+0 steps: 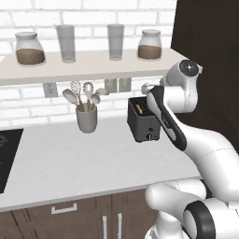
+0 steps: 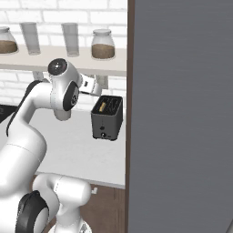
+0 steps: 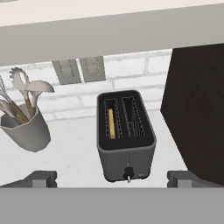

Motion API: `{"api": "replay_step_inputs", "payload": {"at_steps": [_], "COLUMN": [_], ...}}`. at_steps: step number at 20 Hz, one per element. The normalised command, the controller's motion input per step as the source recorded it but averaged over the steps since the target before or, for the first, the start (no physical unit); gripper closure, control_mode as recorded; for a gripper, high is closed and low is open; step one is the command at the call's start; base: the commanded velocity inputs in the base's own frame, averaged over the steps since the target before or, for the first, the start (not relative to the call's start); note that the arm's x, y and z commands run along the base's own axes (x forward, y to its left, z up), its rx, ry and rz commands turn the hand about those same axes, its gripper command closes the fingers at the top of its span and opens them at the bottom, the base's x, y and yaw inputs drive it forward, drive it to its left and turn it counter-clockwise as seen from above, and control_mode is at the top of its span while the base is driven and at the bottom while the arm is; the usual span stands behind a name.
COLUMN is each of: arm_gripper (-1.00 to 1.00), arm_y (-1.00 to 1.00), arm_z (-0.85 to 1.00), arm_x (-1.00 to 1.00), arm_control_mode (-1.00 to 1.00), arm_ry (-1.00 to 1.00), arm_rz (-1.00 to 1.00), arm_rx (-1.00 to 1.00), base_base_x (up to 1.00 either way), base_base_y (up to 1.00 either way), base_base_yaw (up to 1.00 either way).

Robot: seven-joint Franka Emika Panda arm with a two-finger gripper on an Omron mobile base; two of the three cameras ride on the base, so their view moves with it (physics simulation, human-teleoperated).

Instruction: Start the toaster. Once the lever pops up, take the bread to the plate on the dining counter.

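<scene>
Nearest me, my fingers point(image 3: 43, 178) stand wide open and empty above the toaster point(image 3: 126, 135); bread point(image 3: 111, 124) sits in its left slot, lever pressed down, waiting for the pop-up and moving the bread left.

the toaster point(image 3: 126, 136) stands on the white counter point(image 3: 74, 162), its knob facing the camera. the bread point(image 3: 112, 124) sits upright in the toaster's left slot; the right slot shows bare wire. left of the toaster is a grey utensil cup point(image 3: 27, 130) with spoons. behind the toaster, two outlets point(image 3: 80, 70) sit on the brick wall under a shelf point(image 3: 109, 35). right of the toaster rises a dark panel point(image 3: 197, 109). the gripper's point(image 3: 112, 178) fingertips point(image 3: 41, 178) stand wide apart, nearer than the toaster.
</scene>
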Motion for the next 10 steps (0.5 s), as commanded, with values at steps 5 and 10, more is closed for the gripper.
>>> {"api": "replay_step_inputs", "payload": {"at_steps": [5, 10], "arm_gripper": [-1.00, -1.00], "arm_y": [0.00, 0.00], "arm_z": [0.00, 0.00], "arm_x": [0.00, 0.00], "arm_control_mode": [-1.00, -1.00], "arm_ry": [0.00, 0.00], "arm_rz": [0.00, 0.00], "arm_rx": [0.00, 0.00], "base_base_x": [0.00, 0.00], "base_base_y": [0.00, 0.00], "base_base_yaw": [0.00, 0.00]}}
